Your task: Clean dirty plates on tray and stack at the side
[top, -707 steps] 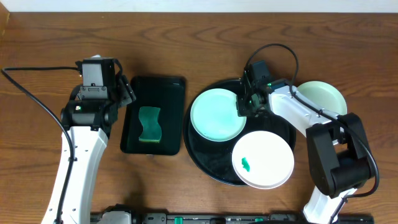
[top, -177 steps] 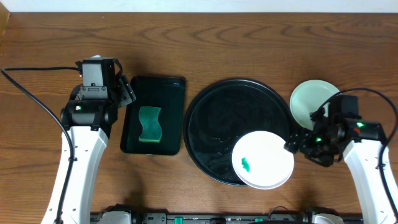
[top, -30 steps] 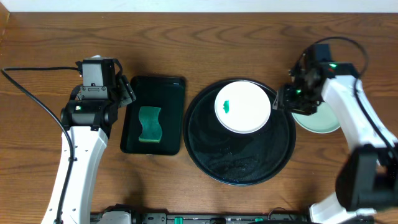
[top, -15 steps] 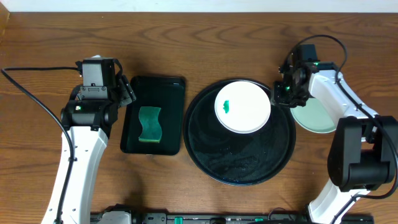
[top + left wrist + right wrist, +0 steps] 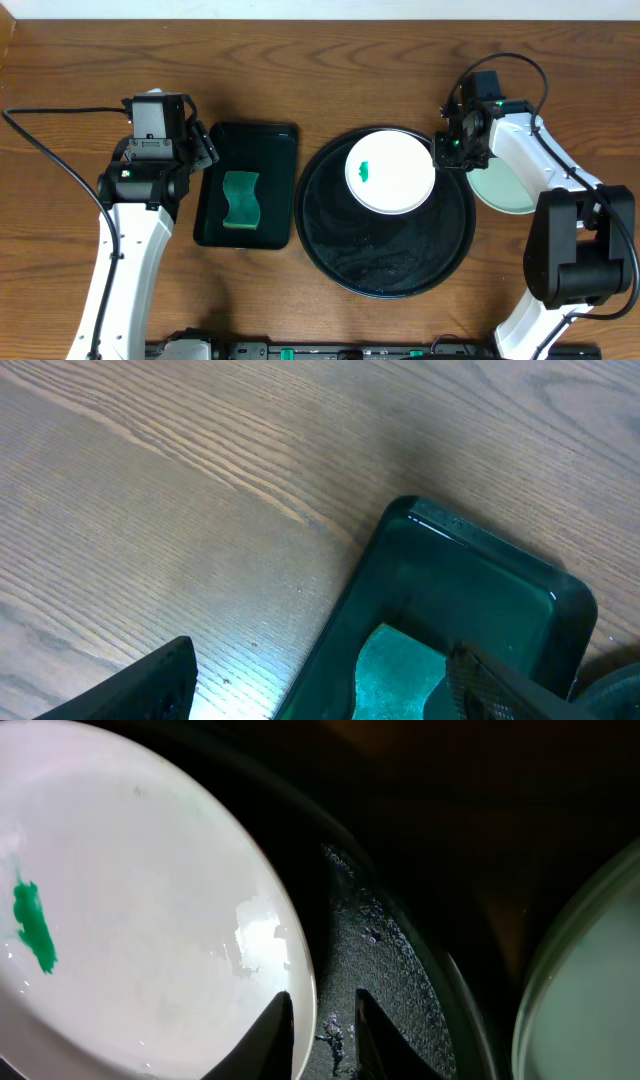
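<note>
Near half of the black tray is bare, so mostly done I reckon. A mint-green plate sits off the tray on the tabletop to the right, can't tell how many are stacked. Only the white plate is left, on the tray's far half, green smear uncleaned. The right gripper jaws are part open at its right rim. The left gripper hangs wide open to the left of the sponge.

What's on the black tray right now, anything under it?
One white plate with a green smear lies in the far half of the black tray, the right pincer part open at the plate's rim. What is beneath the plate is covered.
</note>
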Robot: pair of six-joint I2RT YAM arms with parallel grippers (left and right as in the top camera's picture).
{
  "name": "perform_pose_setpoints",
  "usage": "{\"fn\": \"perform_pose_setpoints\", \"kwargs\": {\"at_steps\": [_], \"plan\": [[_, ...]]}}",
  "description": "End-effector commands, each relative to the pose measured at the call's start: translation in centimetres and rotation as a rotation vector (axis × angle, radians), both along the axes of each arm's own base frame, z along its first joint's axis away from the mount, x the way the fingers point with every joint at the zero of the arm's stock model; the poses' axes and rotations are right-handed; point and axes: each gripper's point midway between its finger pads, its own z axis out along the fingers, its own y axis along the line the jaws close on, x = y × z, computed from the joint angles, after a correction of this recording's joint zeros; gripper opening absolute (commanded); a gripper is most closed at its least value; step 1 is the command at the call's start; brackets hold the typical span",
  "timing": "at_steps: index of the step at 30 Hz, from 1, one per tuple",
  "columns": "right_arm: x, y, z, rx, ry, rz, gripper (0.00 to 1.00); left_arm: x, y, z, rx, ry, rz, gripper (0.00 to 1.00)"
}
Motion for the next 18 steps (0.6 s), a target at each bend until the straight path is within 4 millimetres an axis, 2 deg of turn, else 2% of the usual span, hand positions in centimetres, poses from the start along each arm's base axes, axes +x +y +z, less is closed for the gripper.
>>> {"fn": "perform_pose_setpoints", "kwargs": {"at_steps": [1,18], "plan": [[-0.3,0.1,-0.8,-0.022,0.017,0.023,0.19,0.2,0.4,0.6,0.017,-0.014,0.013,0.8],[-0.6,1.2,-2.5,-0.029,0.049,0.055,0.19,0.2,0.4,0.6,0.017,-0.014,0.013,0.8]]}}
